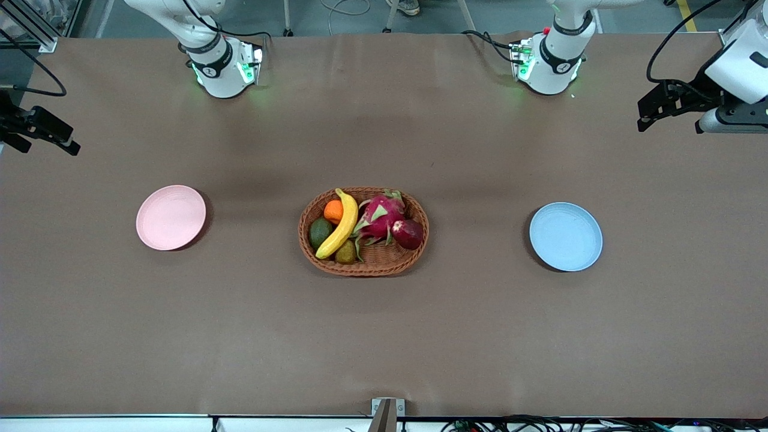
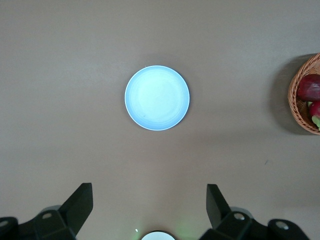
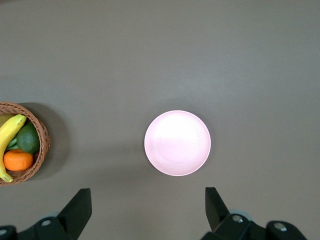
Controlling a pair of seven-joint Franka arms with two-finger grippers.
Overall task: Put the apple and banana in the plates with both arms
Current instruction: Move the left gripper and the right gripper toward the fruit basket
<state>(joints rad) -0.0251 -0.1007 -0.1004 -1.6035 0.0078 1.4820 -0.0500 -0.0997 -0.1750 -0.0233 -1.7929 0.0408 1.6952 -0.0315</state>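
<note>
Long yellow banana (image 1: 339,225), small dark red apple (image 1: 408,234) lay in brown woven basket (image 1: 363,267). Left gripper (image 2: 149,206), right gripper (image 3: 148,209) hung high, fingers spread wide, holding nothing. Pale pink plate (image 1: 171,217) at basket's 9 o'clock, light blue plate (image 1: 566,236) at 3 o'clock.

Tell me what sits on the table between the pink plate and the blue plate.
The woven basket sits between the pink plate and the blue plate, holding the banana, the apple and other fruit; the front view shows it.

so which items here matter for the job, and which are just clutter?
Job: apple, banana, pink plate, blue plate, left gripper, right gripper, both with jaws open.
Clutter: basket, dragon fruit, orange, avocado.
</note>
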